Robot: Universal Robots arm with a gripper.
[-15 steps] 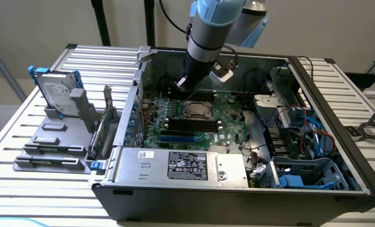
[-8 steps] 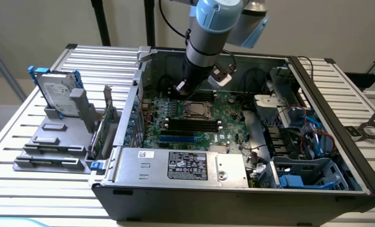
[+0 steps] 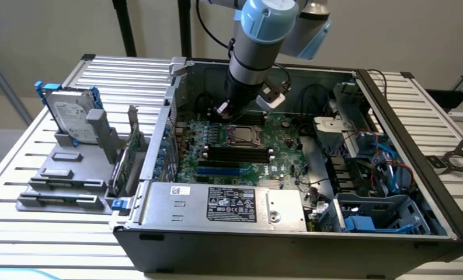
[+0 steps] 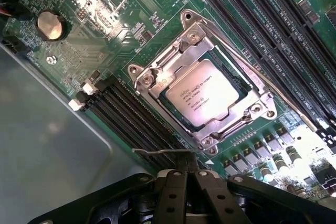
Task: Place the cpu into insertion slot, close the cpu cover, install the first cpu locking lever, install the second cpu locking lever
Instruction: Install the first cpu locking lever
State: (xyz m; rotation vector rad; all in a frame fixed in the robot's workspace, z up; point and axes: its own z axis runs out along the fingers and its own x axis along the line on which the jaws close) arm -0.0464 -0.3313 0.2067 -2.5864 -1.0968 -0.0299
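Wrist view: the cpu [image 4: 203,93] is seen seated in the insertion slot [image 4: 228,69], and the cpu cover [image 4: 157,72] is laid flat around it, so the first two steps are judged done. One locking lever [image 4: 262,80] is laid along the cover's side away from the claw [image 4: 190,182]; whether it is latched cannot be told. A second lever [image 4: 157,152] is seen with its thin handle free just before the claw, whose fingers are pressed together on nothing, so that lever is judged unfinished.

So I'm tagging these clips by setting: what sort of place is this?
Probably a robotics lab bench for computer assembly: an opened desktop case lies on a slatted aluminium table, and a robot arm reaches into it.
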